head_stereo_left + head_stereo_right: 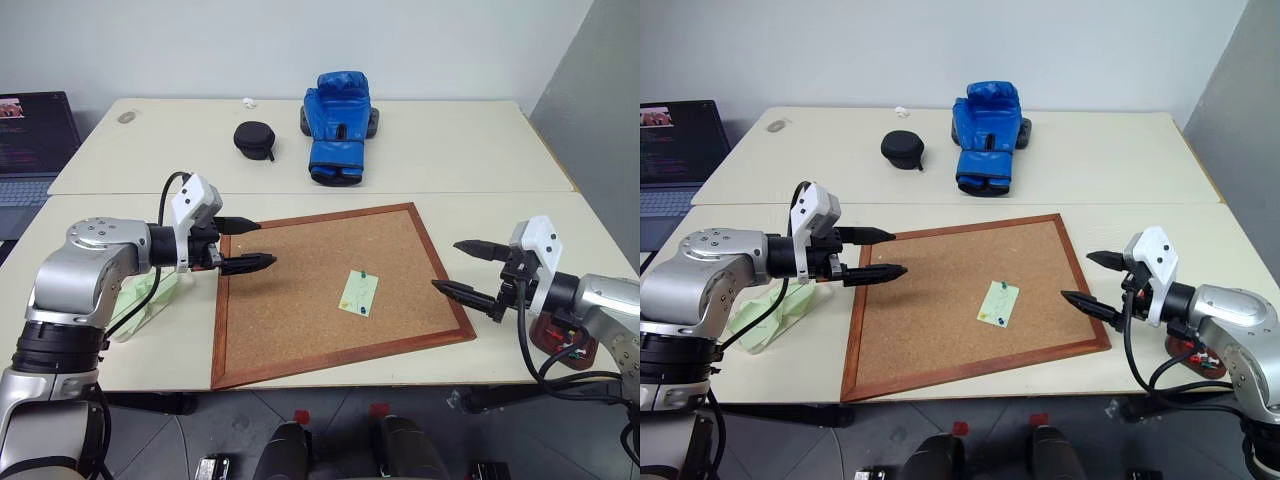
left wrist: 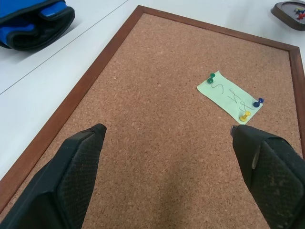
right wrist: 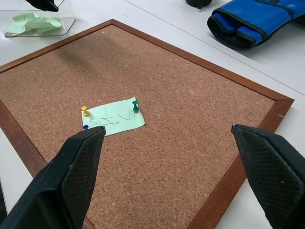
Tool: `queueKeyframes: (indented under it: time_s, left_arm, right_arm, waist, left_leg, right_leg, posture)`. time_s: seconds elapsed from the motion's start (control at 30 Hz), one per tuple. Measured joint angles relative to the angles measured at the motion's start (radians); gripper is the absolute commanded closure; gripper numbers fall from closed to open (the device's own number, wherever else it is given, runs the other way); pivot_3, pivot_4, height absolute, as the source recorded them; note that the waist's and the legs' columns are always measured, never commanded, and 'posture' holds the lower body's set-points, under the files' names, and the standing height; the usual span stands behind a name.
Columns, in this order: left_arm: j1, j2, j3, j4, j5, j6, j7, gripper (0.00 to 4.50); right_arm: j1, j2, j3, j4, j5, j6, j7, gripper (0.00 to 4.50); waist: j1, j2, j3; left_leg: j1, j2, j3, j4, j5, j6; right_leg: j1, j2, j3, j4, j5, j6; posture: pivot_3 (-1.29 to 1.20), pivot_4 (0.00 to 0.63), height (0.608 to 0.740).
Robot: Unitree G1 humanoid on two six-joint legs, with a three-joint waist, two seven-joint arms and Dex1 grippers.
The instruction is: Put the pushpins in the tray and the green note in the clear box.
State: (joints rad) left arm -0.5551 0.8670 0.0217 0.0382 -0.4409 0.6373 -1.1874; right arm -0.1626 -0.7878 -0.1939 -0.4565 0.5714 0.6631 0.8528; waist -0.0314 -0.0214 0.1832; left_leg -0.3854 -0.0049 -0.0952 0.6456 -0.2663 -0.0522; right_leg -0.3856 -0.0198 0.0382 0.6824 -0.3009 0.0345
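The green note point(image 1: 359, 293) lies pinned on the corkboard point(image 1: 300, 330), right of its middle. Three pushpins hold it: a green one point(image 2: 211, 78), a blue one point(image 2: 258, 102) and a yellow one point(image 2: 245, 115). My left gripper point(image 1: 262, 243) hovers open over the board's left edge, pointing toward the note. Past the board's right edge, my right gripper point(image 1: 447, 265) is open as well, with nothing between its fingers. The reddish-brown tray point(image 2: 290, 9) sits on the table beneath my right forearm. The clear box point(image 3: 38, 24) stands left of the board with crumpled green paper inside.
A blue boxing glove point(image 1: 337, 125) and a black round case point(image 1: 254, 138) lie on the far table. An open laptop point(image 1: 30, 140) stands at the far left. The table's front edge runs just below the corkboard.
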Motion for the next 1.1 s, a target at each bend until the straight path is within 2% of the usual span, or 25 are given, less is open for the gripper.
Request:
queueKeyframes:
  time_s: [0.87,1.0,1.1]
  left_arm:
    - [0.007,0.003,-0.002,-0.030,-0.031,0.028,-0.092,0.05]
    - [0.008,-0.047,-0.001,-0.029,-0.001,-0.045,-0.035,0.05]
    - [0.025,-0.093,-0.002,-0.032,0.010,-0.087,0.009,0.45]
  right_arm:
    - [0.056,-0.020,0.011,-0.074,0.084,0.026,0.039,0.00]
    - [0.062,-0.016,0.032,-0.074,0.057,-0.001,0.029,0.00]
    - [0.059,0.006,0.068,-0.073,0.021,-0.024,0.004,0.00]
  waist:
    - [0.000,0.000,0.000]
    - [0.002,0.000,0.000]
    - [0.000,0.000,0.000]
  left_leg:
    - [0.000,0.000,0.000,0.000,0.000,0.000]
    - [0.000,0.000,0.000,0.001,0.000,0.000]
    - [0.000,0.000,0.000,0.001,0.000,0.000]
  right_leg:
    - [0.000,0.000,0.000,0.000,0.000,0.000]
    - [0.001,0.000,0.000,0.000,0.000,0.000]
    - [0.000,0.000,0.000,0.000,0.000,0.000]
  posture:
    - [0.00,0.150,0.740]
    - [0.00,0.150,0.740]
    - [0.00,0.150,0.740]
